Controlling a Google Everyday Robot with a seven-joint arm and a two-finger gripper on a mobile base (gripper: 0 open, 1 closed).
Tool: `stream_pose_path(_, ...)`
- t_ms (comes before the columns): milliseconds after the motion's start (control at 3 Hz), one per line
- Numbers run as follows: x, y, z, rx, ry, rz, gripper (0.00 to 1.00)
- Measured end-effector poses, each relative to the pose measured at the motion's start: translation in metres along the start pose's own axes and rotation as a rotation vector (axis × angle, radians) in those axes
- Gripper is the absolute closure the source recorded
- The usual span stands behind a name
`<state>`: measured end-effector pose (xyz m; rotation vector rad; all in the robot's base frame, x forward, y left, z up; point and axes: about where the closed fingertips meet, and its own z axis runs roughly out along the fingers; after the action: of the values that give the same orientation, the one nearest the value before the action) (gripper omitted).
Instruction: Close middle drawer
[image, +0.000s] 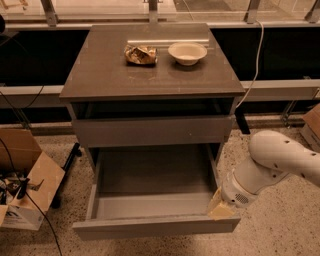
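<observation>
The middle drawer (155, 227) stands pulled far out of the grey cabinet (150, 75), low at the front. Its plain flat front panel faces me and its lighter grey box interior (155, 185) holds nothing. My gripper (220, 207), tan-tipped at the end of the white arm (280, 160), sits at the drawer's front right corner, against the top of the right side wall just behind the front panel. Above it, the taller drawer front (152, 131) with a small white speck is shut.
A white bowl (187, 52) and a crumpled snack bag (140, 54) lie on the cabinet top. An open cardboard box (30, 185) with cables stands on the floor at the left. A dark railing and window run behind the cabinet.
</observation>
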<state>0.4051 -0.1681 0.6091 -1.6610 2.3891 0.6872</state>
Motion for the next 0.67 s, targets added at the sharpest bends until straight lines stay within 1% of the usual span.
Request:
stream_pose_path(333,-0.014,0.008,-0.007,0.029,0.03,-0.035,1.0)
stream_pose_path(667,-0.023,0.013,0.014,0.044,0.065,-0.094,1.0)
